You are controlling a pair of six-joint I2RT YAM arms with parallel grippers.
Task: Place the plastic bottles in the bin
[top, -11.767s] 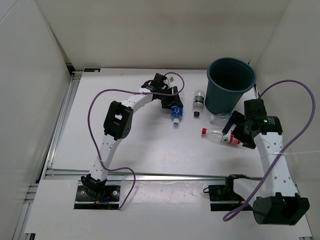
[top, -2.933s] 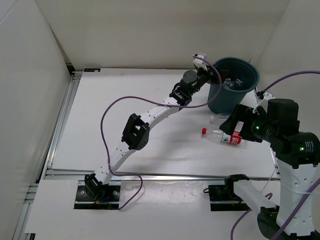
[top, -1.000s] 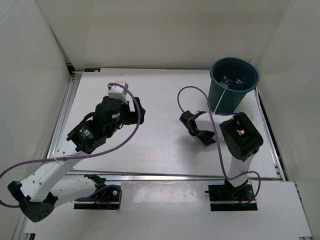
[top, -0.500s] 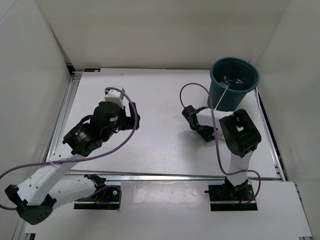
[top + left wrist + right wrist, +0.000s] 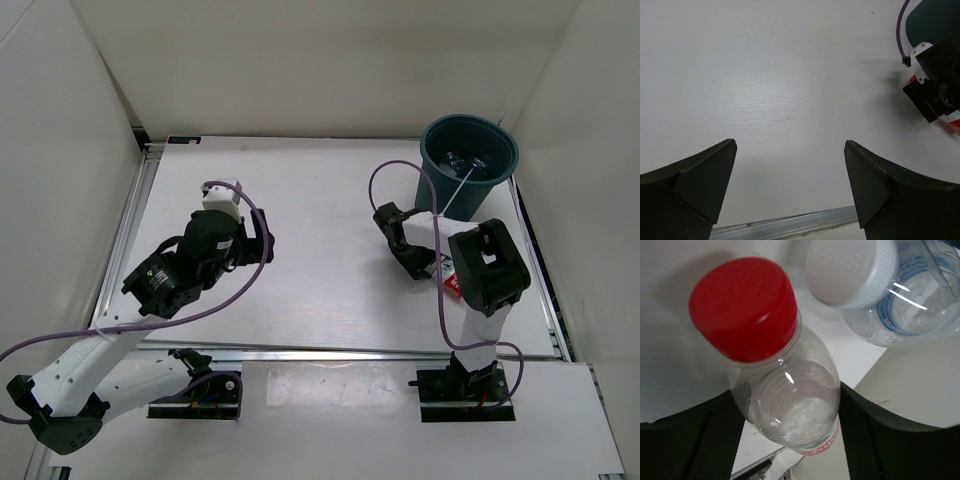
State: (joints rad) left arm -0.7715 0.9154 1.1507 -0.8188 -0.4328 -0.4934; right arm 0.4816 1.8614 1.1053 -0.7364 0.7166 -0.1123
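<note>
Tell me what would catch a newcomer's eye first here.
The red-capped bottle fills the right wrist view, between the fingers of the right tool, a white-capped bottle close beside it. From above, the dark teal bin stands at the table's far right corner with bottles already inside.

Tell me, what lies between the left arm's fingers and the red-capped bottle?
Only bare table from the left fingers to the red-capped bottle, as the top view shows; the right fingers are closing around that bottle.
</note>
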